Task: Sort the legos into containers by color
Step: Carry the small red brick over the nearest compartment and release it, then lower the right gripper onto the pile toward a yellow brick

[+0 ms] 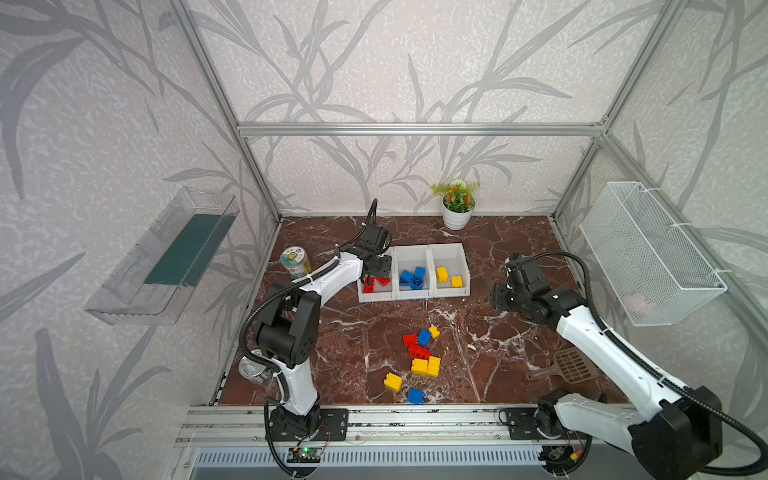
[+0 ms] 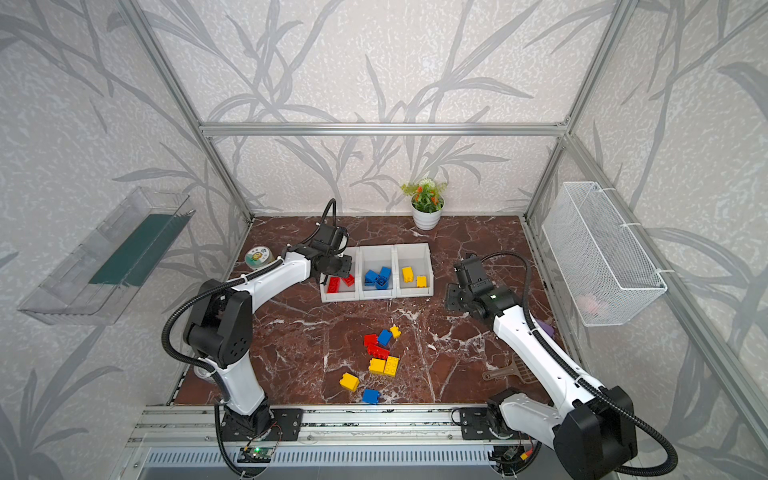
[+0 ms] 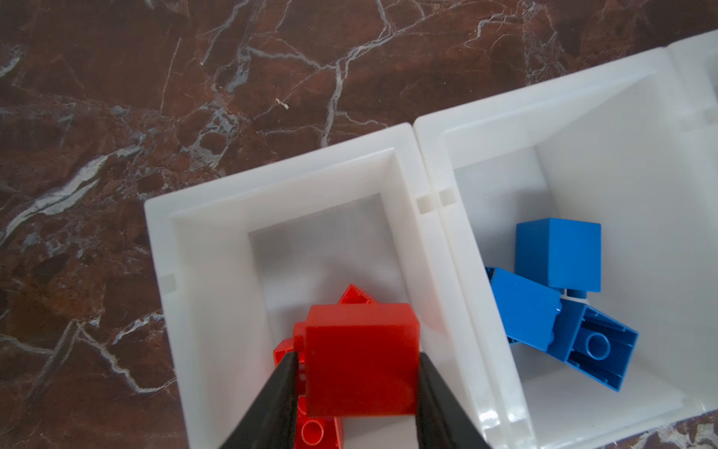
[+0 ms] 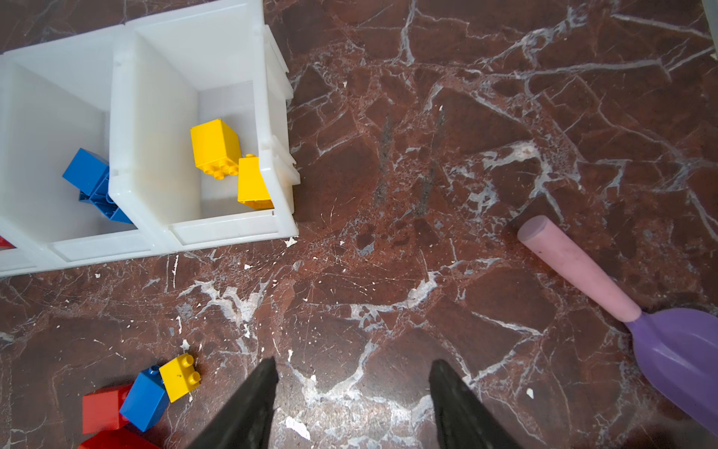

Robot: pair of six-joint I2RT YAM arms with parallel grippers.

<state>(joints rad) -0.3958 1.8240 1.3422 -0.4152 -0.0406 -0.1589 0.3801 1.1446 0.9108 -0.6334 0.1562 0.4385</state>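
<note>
Three joined white containers (image 1: 415, 296) stand at mid-table. In both top views my left gripper (image 1: 374, 277) hangs over the left container (image 3: 279, 171). In the left wrist view it is opening around a red lego (image 3: 361, 365), a finger at each side, above other red legos (image 3: 312, 429) in that container. The middle container holds blue legos (image 1: 413, 277) and the right one holds two yellow legos (image 1: 448, 277). Loose red, blue and yellow legos (image 1: 422, 353) lie nearer the front, along with a yellow one (image 1: 392, 381) and a blue one (image 1: 415, 396). My right gripper (image 4: 353, 365) stands open and empty right of the containers.
A flower pot (image 1: 456, 205) stands at the back. A green-labelled can (image 1: 295, 262) and a metal tin (image 1: 254, 368) sit by the left arm. A brown slotted scoop (image 1: 569, 365) and a purple scoop (image 4: 680, 350) with a pink handle lie at the right. A wire basket (image 1: 648, 253) and a clear tray (image 1: 166, 257) hang on the side walls.
</note>
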